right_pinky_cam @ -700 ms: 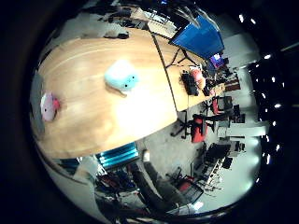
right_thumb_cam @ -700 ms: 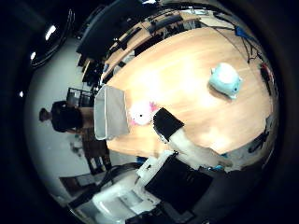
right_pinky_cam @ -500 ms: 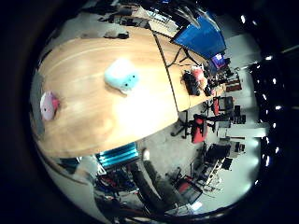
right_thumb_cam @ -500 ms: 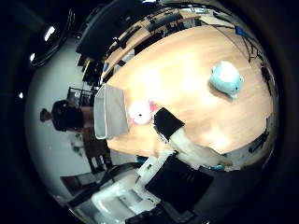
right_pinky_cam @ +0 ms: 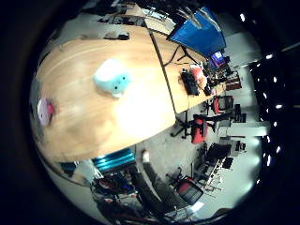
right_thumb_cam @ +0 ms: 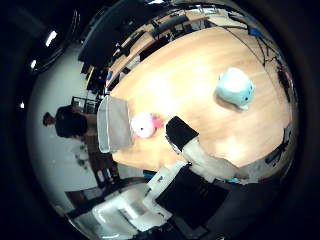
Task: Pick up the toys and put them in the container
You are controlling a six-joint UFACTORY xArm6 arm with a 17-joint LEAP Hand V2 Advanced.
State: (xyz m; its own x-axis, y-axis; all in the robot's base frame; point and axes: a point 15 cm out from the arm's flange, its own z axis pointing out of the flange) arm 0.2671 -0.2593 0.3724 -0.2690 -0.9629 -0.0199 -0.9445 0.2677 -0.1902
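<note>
A light blue toy (right_pinky_cam: 112, 78) lies near the middle of the round wooden table (right_pinky_cam: 103, 117); it also shows in the thumb side view (right_thumb_cam: 235, 87). A pink and white toy (right_thumb_cam: 143, 125) lies near the table's edge, right beside a grey rectangular container (right_thumb_cam: 108, 126); the little finger side view shows this toy (right_pinky_cam: 44, 112) too. My hand (right_thumb_cam: 188, 147) is high above the table, away from both toys. One black-tipped white finger reaches into the thumb side view, relaxed and holding nothing.
A person in dark clothes (right_thumb_cam: 70, 123) is by the table's edge behind the container. A blue panel (right_pinky_cam: 199, 36), a red toy and black gear stand on the adjoining table, and chairs stand on the floor.
Both pictures have shifted a little, so the hand has moved over the table. The toys and the container lie where they were.
</note>
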